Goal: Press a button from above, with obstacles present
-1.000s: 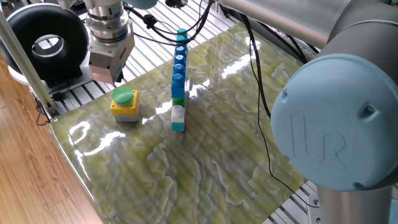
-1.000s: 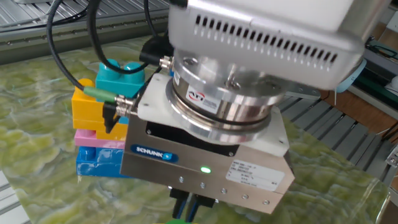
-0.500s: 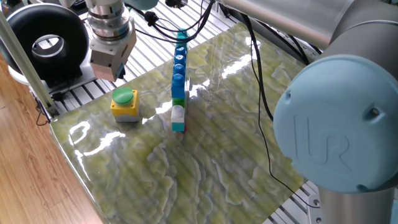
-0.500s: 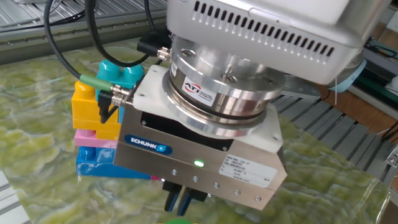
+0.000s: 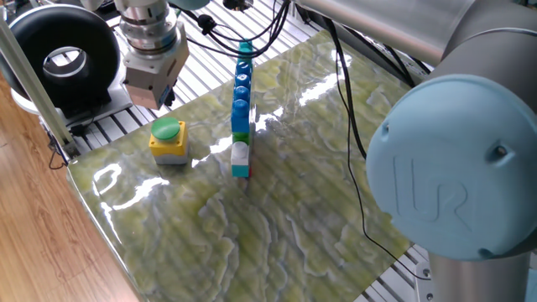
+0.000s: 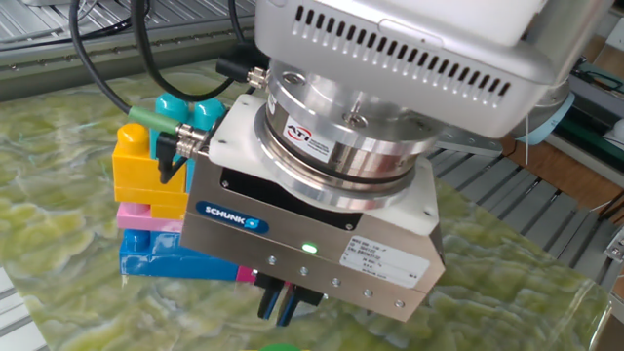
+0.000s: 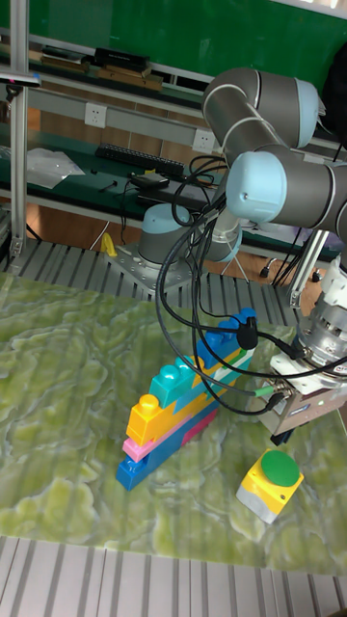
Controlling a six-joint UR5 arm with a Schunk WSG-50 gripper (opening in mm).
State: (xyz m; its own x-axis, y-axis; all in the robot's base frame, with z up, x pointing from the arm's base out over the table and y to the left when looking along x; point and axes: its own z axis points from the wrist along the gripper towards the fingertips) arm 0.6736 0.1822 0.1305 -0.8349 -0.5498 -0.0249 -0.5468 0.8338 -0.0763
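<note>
End effector (image 7: 287,436) above green button (image 7: 273,478), fingers' gap not discernible, brick row (image 7: 183,397) beside

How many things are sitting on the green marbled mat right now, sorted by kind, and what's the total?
Push-buttons: 1, the green-capped button on its yellow box.
Toy brick rows: 1, the joined brick wall, mostly blue, counted as one piece.
Total: 2 things on the mat.
The gripper hangs above the button, not resting on the mat, so it is not counted.
</note>
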